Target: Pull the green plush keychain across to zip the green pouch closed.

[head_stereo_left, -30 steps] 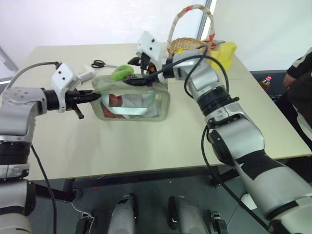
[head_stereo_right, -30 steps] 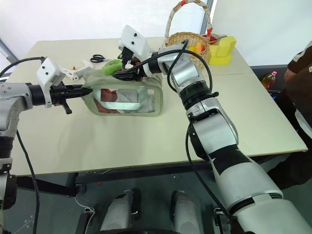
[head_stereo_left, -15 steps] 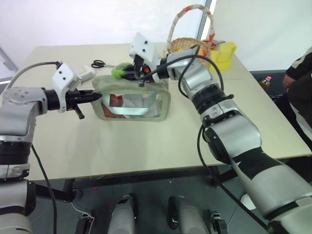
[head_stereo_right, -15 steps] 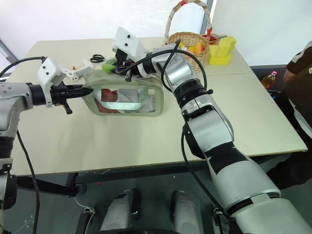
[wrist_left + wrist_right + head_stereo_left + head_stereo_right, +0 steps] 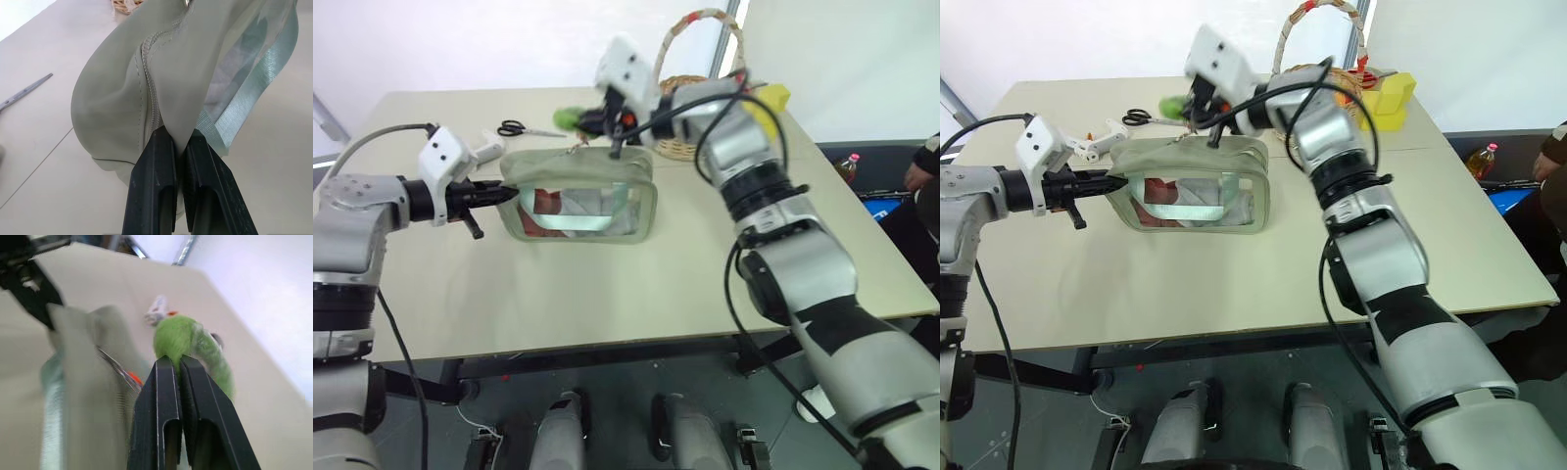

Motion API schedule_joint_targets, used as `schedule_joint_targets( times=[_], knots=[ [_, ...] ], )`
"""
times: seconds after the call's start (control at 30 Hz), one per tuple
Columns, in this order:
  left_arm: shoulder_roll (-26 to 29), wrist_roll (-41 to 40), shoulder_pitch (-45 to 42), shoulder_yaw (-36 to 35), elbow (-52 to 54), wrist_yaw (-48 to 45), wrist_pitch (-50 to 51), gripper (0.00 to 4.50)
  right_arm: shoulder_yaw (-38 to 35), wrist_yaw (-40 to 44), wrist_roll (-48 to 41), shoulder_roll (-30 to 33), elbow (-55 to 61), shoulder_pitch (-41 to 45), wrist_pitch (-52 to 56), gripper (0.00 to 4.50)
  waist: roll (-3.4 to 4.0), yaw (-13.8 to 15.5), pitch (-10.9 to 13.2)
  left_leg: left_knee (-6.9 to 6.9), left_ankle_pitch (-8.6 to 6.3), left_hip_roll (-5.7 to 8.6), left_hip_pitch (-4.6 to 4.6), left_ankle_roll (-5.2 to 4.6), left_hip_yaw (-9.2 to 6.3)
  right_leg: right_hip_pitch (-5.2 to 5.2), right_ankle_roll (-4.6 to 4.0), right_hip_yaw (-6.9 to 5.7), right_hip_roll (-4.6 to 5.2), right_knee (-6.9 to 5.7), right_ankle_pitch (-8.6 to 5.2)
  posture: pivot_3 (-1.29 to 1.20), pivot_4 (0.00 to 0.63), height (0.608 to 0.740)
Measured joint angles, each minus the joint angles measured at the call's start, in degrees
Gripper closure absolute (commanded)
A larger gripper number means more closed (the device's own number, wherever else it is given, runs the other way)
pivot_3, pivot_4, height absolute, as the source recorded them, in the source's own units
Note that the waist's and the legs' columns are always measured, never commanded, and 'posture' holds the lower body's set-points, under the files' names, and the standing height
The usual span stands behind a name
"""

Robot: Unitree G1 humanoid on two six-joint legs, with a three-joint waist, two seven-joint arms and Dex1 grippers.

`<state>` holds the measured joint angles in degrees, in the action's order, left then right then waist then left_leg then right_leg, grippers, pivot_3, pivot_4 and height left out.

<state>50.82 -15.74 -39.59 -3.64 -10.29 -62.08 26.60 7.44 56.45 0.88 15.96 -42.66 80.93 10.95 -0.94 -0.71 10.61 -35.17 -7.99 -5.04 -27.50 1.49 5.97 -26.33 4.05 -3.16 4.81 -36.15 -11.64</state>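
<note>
Left eye view: the pouch (image 5: 579, 196) stands upright on the table (image 5: 636, 284), window facing the robot. The left gripper (image 5: 509, 193) has its 2 fingers pressed together on the fabric at the pouch's left end. Above the pouch's top, the right gripper (image 5: 592, 122) is clamped shut on the keychain (image 5: 567, 118), which is lifted off the zipper. A basket (image 5: 690, 88) and scissors (image 5: 524, 129) lie behind.

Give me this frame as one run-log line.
left gripper: shut on green pouch end | right gripper: shut on green plush keychain, above pouch top | stage: zip pull under way
</note>
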Motion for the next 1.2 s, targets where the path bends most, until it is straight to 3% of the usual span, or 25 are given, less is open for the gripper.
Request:
schedule_joint_targets(
  times=[0.3, 0.6, 0.67, 0.9, 1.2],
  knots=[
    [-0.18, 0.06, -0.01, -0.02, -0.99, 0.03, -1.25, 4.5, -1.72, -6.09, 1.33, 14.05, 24.39, -15.16, 14.85, 4.44, 0.01, -0.08, 0.0, 0.02, 0.0, 0.0, 0.02, -0.01, 0.0, -0.05, -0.01, 0.01, 0.01, -0.02, 0.0, 0.0, 0.15, 0.74],
    [-0.99, 0.39, -2.15, 1.4, -3.67, -1.16, -2.92, 4.5, 2.56, -11.06, 9.15, 24.33, 34.66, -29.88, 13.15, 4.44, 0.01, -0.07, 0.0, 0.01, 0.0, 0.01, 0.02, -0.01, 0.02, -0.04, -0.01, 0.01, 0.03, 0.03, -0.01, 0.0, 0.15, 0.74],
    [-1.11, 0.86, -3.1, 2.12, -4.73, -1.37, -3.44, 4.5, 4.4, -12.33, 10.49, 23.71, 35.34, -33.22, 11.62, 4.44, 0.0, -0.1, 0.0, 0.02, 0.0, 0.01, 0.04, -0.01, 0.0, -0.03, -0.01, 0.01, 0.02, 0.03, -0.01, 0.0, 0.15, 0.74],
    [-1.44, 1.4, -3.52, 2.38, -5.58, -1.68, -4.48, 4.5, 10.03, -17.12, 11.4, 11.86, 35.03, -41.66, 11.86, 4.44, -0.02, -0.22, -0.01, -0.07, 0.09, 0.01, 0.03, -0.15, -0.02, 0.03, 0.0, 0.02, -0.02, -0.02, -0.01, 0.0, 0.15, 0.74],
    [-1.24, 1.44, -3.06, 2.36, -4.94, -1.43, -4.29, 4.5, 13.45, -17.67, 15.53, 13.19, 30.91, -41.76, 4.93, 4.44, -0.08, -0.15, -0.05, -0.07, 0.01, 0.01, 0.08, -0.03, -0.04, 0.08, -0.01, 0.01, -0.02, 0.0, -0.01, 0.0, 0.15, 0.74]
  ],
)
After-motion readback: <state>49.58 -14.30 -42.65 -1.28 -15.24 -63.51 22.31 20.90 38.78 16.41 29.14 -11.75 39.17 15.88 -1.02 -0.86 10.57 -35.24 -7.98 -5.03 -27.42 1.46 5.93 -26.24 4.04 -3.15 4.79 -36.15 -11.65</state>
